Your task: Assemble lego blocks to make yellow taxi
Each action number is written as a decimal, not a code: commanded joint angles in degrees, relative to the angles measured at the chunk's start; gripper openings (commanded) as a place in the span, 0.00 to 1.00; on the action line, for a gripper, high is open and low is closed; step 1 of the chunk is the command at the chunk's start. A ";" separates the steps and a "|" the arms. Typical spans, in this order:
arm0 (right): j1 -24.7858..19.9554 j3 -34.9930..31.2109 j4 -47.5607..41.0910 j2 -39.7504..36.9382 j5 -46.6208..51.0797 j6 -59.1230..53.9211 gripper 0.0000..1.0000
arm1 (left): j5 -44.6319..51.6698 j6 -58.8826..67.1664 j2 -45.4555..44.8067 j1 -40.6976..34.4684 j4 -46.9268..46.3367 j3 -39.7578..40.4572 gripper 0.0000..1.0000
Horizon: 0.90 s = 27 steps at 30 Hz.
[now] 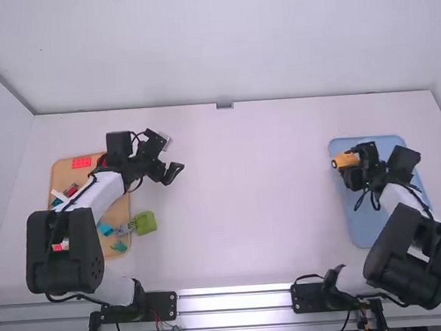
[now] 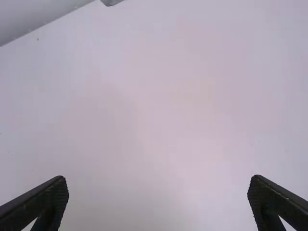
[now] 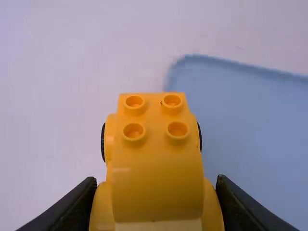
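Taxi (image 1: 344,160), yellow-orange, is at the left rim of the blue tray (image 1: 367,227), near that tray's far left corner, gripped in the right gripper (image 1: 353,163). Its pincer is closed on the taxi's two sides, one finger against each, and the right wrist view shows four round studs (image 3: 134,131) on top and a dark wheel (image 3: 103,143) at the side. Far to the left of the blue tray, the left gripper (image 1: 173,154) has its pincer spread wide, with nothing between the fingers. Farther left of the blue tray, a wooden tray (image 1: 59,174) bears loose blocks, among them a red brick (image 1: 82,162) and teal pieces (image 1: 105,229), partly hidden by the left arm. A green piece (image 1: 145,222) overlaps its edge on the side towards the blue tray.
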 commanded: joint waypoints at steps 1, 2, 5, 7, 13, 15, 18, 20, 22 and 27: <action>-3.04 -1.27 2.25 0.33 5.29 6.82 0.39 | 0.42 -3.06 -0.76 -0.02 0.83 -0.76 0.99; -3.82 -1.75 3.39 0.68 7.76 8.57 0.39 | 0.37 -3.34 -0.76 -0.15 1.29 -0.76 0.99; -5.46 -3.26 5.99 1.99 13.62 12.00 0.44 | -3.30 -8.00 -0.76 -0.42 3.02 -0.76 0.99; -5.79 -3.61 6.73 3.13 14.88 12.90 0.48 | -9.22 -14.75 -0.76 -0.39 4.02 -0.76 0.99; -3.89 -3.52 7.10 3.98 16.06 12.94 0.56 | -17.55 -26.43 -1.16 -0.42 3.91 -0.76 0.99; -3.17 -3.50 7.19 3.98 17.27 12.92 0.68 | -17.57 -26.43 -1.60 -0.42 3.76 -0.76 0.99; -1.22 -3.48 7.19 3.93 21.55 15.19 0.90 | -17.57 -26.38 -3.23 -0.42 3.04 -0.76 0.99; -0.09 -3.48 7.06 3.56 24.70 17.18 0.99 | -17.70 -25.90 -4.46 -0.42 2.38 -0.76 0.99; 1.33 -3.48 6.73 2.89 28.44 18.47 0.99 | -17.79 -25.75 -6.34 -0.42 1.53 -0.76 0.99; 5.64 -3.48 4.28 -2.19 36.83 23.04 0.99 | -17.62 -24.70 -13.16 -0.42 -1.03 -0.76 0.99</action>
